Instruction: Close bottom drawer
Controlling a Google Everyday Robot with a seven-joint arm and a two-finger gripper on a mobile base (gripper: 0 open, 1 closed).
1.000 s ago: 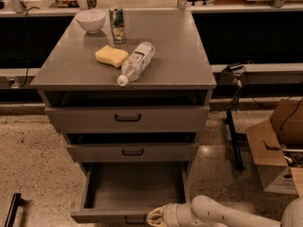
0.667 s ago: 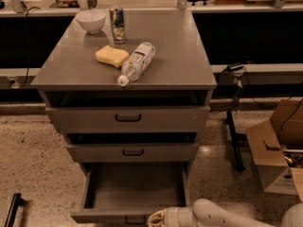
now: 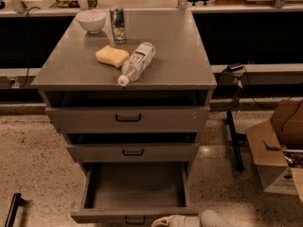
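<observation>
Bowl (image 3: 91,20), can (image 3: 118,25), sponge (image 3: 112,56) and bottle (image 3: 137,63) atop cabinet (image 3: 182,56).

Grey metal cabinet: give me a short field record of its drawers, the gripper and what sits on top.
bottom drawer: lowest grey metal bottom drawer, pulled far out, nothing visible inside
middle drawer: pushed in much further
top drawer: pushed in much further
gripper: cream-coloured gripper at the picture's lower edge, by the bottom drawer's front panel
cabinet top: white bowl, metal can, yellow sponge, clear plastic bottle lying on its side
</observation>
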